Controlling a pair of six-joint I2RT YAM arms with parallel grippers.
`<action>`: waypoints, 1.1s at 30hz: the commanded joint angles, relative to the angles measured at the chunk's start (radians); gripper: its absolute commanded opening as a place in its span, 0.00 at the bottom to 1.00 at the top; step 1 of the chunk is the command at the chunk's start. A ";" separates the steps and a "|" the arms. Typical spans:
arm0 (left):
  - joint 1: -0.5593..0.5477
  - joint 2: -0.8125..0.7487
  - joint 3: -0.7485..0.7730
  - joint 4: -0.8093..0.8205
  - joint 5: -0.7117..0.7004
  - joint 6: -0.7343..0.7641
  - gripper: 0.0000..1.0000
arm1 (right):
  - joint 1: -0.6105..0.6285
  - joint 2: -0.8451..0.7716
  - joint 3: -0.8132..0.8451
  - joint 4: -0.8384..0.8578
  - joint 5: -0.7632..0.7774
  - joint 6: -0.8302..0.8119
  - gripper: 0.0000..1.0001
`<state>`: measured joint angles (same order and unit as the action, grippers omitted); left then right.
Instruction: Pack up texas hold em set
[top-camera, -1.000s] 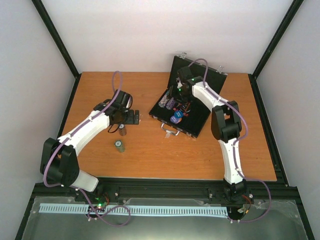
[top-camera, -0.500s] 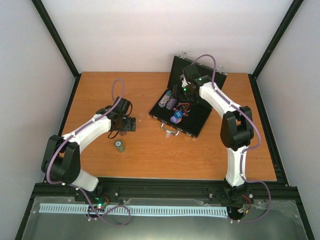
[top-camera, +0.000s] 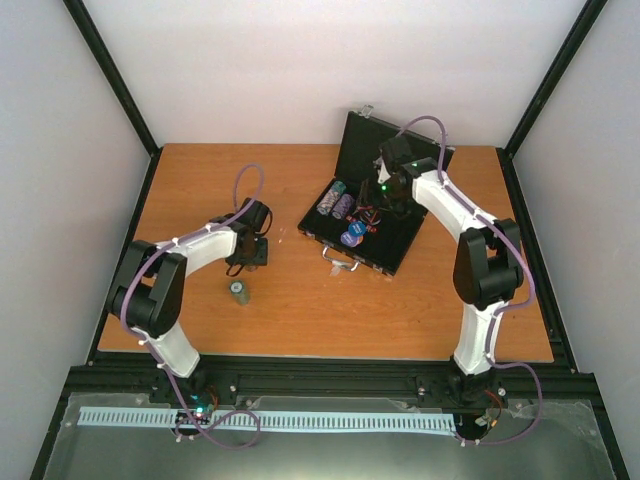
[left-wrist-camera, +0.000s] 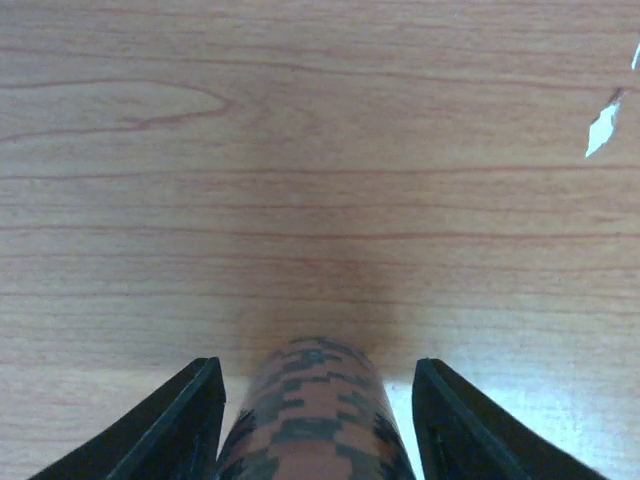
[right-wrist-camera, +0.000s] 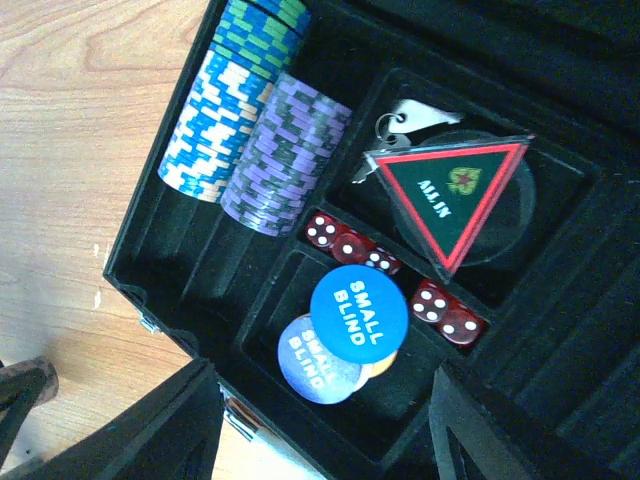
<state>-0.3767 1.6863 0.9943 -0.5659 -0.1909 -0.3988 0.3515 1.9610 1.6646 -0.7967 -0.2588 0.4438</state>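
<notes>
The black case (top-camera: 392, 250) lies open at the table's centre back. In its tray lie a blue-white chip stack (right-wrist-camera: 215, 130), a purple stack (right-wrist-camera: 285, 155), red dice (right-wrist-camera: 445, 315), the red-black triangle (right-wrist-camera: 450, 190) and two blue discs (right-wrist-camera: 358, 308) over an orange disc (right-wrist-camera: 378, 368). My right gripper (right-wrist-camera: 335, 430) hovers open above them, holding nothing. My left gripper (left-wrist-camera: 315, 365) stands low over the table, astride an orange-black chip stack (left-wrist-camera: 315, 420). A sliver of gap shows at its left finger and a wider one at the right. Another chip stack (top-camera: 239, 291) stands alone nearer me.
The case's lid (top-camera: 365, 135) stands up at the back, and its handle (top-camera: 340, 260) faces me. A small white scrap (left-wrist-camera: 603, 128) lies on the wood beyond the left gripper. Black frame posts edge the table on both sides.
My left arm has folded in and dropped over the orange-black stack, its jaws narrowing around it. My right gripper has drawn back and rightward over the case.
</notes>
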 joint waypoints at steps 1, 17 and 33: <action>0.005 0.030 0.043 0.044 -0.014 0.014 0.47 | -0.025 -0.057 -0.039 0.000 0.012 -0.029 0.59; 0.006 -0.189 0.092 0.217 0.464 -0.061 0.01 | -0.068 -0.125 -0.168 0.037 0.032 -0.057 0.59; -0.098 0.069 0.295 0.422 0.578 -0.219 0.01 | -0.101 -0.110 -0.231 0.065 0.066 -0.068 0.59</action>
<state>-0.4404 1.7172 1.1809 -0.2314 0.3546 -0.5697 0.2695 1.8652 1.4490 -0.7532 -0.2134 0.3870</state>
